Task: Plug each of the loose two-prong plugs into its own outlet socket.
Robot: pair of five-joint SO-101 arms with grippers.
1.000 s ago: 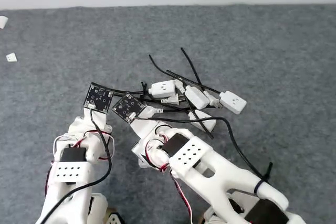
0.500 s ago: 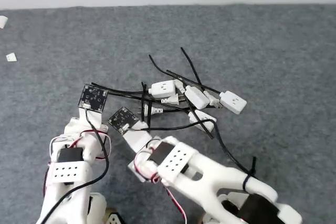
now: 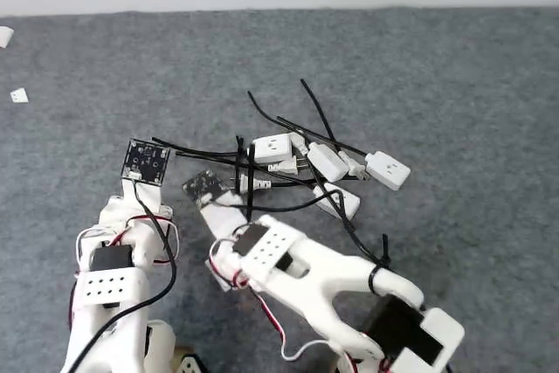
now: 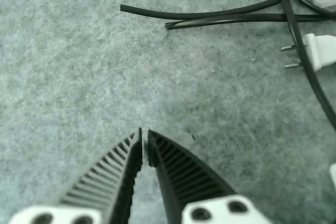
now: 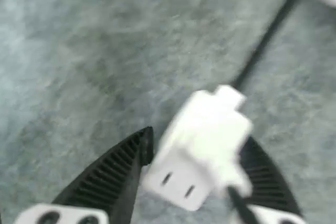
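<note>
My right gripper (image 5: pixel 197 141) is shut on a white outlet socket (image 5: pixel 206 139) with two slots in its face, and a black cord (image 5: pixel 268 35) leads away from it. My left gripper (image 4: pixel 143 136) is shut and empty, low over bare carpet. A loose two-prong plug (image 4: pixel 317 50) lies off to one side of it, prongs toward the gripper's side. In the high view, white plugs and sockets lie tangled mid-table: a socket (image 3: pixel 272 146), a plug (image 3: pixel 327 162), another socket (image 3: pixel 389 169) and a plug (image 3: pixel 255 183). Both arms (image 3: pixel 279 255) (image 3: pixel 122 233) stand at the near edge.
Black cords (image 3: pixel 288 124) cross over and between the plugs, and two of them (image 4: pixel 210 17) run across the carpet ahead of the left gripper. Grey carpet (image 3: pixel 454 76) covers the table. Two small white scraps (image 3: pixel 17 95) lie at the far left.
The right arm has swung left and back toward the near edge, pulling a black cord with it. The left arm has shifted slightly left.
</note>
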